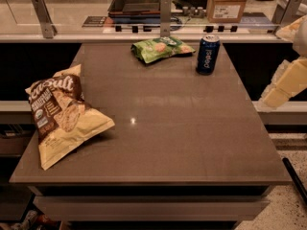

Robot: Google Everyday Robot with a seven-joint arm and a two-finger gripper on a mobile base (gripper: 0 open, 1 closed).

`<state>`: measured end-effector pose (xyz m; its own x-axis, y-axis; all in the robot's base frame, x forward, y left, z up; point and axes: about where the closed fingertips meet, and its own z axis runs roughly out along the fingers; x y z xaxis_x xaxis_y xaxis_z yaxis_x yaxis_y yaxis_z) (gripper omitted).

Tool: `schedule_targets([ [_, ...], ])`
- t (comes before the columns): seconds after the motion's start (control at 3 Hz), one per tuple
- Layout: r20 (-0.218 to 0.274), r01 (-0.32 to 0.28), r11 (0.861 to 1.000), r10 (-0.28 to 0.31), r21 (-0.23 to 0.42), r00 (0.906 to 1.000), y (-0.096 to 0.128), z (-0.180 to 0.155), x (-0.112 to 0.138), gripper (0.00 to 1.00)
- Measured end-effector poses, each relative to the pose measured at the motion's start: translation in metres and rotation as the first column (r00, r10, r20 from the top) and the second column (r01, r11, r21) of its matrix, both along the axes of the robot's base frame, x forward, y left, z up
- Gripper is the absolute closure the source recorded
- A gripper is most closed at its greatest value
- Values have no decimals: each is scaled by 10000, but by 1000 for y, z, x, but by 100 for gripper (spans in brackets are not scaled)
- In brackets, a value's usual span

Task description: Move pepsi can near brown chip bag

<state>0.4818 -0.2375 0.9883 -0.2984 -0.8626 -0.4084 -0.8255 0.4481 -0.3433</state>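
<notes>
The pepsi can (207, 54), dark blue with white lettering and a silver top, stands upright at the far right of the brown table (182, 128). The brown chip bag (62, 114), pale yellow with a dark brown panel, lies at the table's left edge. My gripper (283, 86) shows as pale cream parts at the right edge of the view. It is off the table's right side, to the right of the can and a little nearer the camera, and it touches nothing.
A smaller green chip bag (160, 48) lies at the far middle of the table, just left of the can. Behind the table runs a glass-railed counter with metal posts (165, 14), a dark tray (136, 4) and a cardboard box (229, 3).
</notes>
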Motion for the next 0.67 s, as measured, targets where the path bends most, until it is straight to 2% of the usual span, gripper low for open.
schedule_targets([
  [0.33, 853, 589, 9961, -645, 661, 9943, -2, -1, 32, 0],
  [0.67, 1560, 1208, 9792, -1465, 1632, 9768, -4, -8, 65, 0],
])
